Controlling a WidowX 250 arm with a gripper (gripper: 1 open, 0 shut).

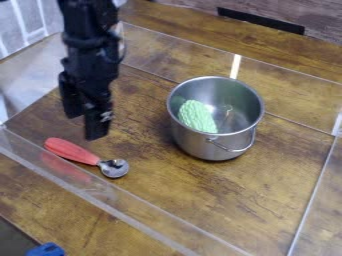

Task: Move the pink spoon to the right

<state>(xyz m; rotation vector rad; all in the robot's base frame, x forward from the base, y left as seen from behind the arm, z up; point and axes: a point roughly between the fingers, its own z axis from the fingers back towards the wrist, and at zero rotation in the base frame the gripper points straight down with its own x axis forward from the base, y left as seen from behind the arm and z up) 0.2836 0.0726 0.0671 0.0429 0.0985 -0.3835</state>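
Your hand (83, 112) is spread wide, pointing down, holding nothing, just above the pink spoon (84, 156) lying near the tabletop's (254, 205) front-left edge. I'd drop straight onto the handle, then carry it clear of the steel pot (215, 117).

A pink spoon (83, 156) lies on the table (254, 200) left of a pot (214, 117), below the gripper (79, 114); an item (199, 115) sits inside the pot.

A wooden table (254, 205) carries a pink spoon (84, 156) near its front left and a steel pot (215, 116) right of centre, well apart.
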